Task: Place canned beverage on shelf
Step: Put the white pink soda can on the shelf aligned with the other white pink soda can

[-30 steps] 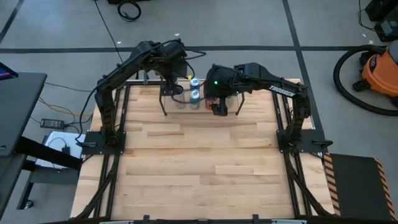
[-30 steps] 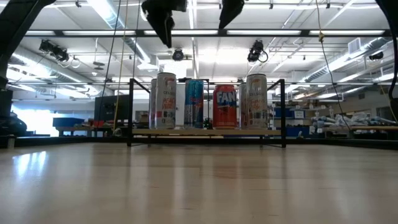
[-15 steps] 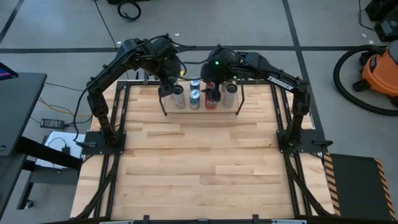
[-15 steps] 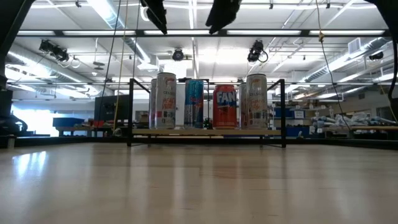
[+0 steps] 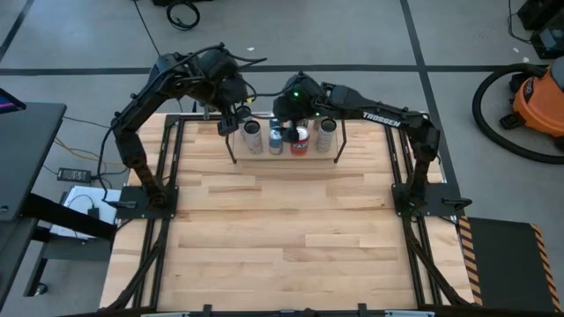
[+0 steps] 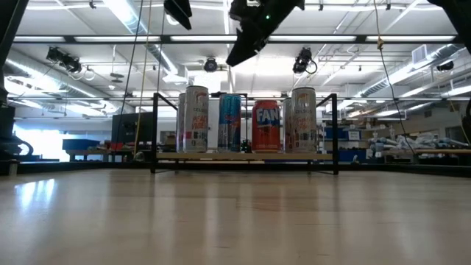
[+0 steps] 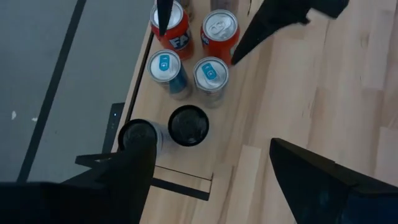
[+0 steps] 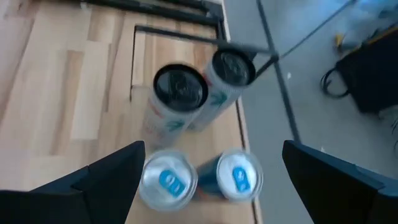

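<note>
Right tool found open, fingers spread wide and gripping nothing; positioned above the middle cans at upper centre of the high view, and at the top edge of the low view, clear of the can tops. Left tool likewise open and empty, fingers well apart; located at upper left of centre in the high view, just beside the left end of the shelf, and barely entering the top of the low view.

Shelf seen at mid-frame in the low view, light wood board between two thin black end frames, standing on the tabletop near its far edge. Four cans visible upright along the front: a pale tall can at left, a blue slim can next, a red can with partial lettering "FAN", and a second pale tall can at right. Further cans noted behind these in the wrist views; full count not determinable. All cans apart from both tools.

An orange vacuum cleaner recorded on the floor at the right edge of the high view.
</note>
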### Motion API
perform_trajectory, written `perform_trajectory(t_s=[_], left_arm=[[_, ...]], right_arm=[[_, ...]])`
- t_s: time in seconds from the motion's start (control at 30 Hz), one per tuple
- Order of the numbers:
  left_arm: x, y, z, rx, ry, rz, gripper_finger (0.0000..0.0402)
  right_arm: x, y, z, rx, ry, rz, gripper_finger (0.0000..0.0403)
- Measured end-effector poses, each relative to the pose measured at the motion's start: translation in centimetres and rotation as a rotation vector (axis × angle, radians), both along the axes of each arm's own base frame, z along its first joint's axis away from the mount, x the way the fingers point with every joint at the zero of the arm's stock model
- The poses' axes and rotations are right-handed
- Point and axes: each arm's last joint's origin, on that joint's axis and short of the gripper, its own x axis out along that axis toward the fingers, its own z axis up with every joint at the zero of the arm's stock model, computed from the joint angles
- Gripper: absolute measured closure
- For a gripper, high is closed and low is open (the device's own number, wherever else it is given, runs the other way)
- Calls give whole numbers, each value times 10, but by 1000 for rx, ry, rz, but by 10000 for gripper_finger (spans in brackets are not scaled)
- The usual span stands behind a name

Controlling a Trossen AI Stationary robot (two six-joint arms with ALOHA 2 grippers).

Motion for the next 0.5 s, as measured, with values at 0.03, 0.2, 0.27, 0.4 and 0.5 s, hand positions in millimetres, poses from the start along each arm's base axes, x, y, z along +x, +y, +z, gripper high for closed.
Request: perform_trajectory(t_s=[0.03,0.2,0.27,0.4,0.5], left_arm=[[-1,-1,1,2,-4,1,86],[-3,-2,3,2,-10,5,86],[-3,-2,3,3,-10,4,86],[-4,-2,4,4,-13,5,86],[-4,-2,4,4,-13,5,86]], right_arm=[[2,-1,-3,-17,-14,9,13],[11,-3,-16,-54,-82,59,13],[14,-4,-20,-56,-116,78,13],[19,-5,-30,-65,-184,88,13],[21,-6,-38,-37,-230,67,13]])
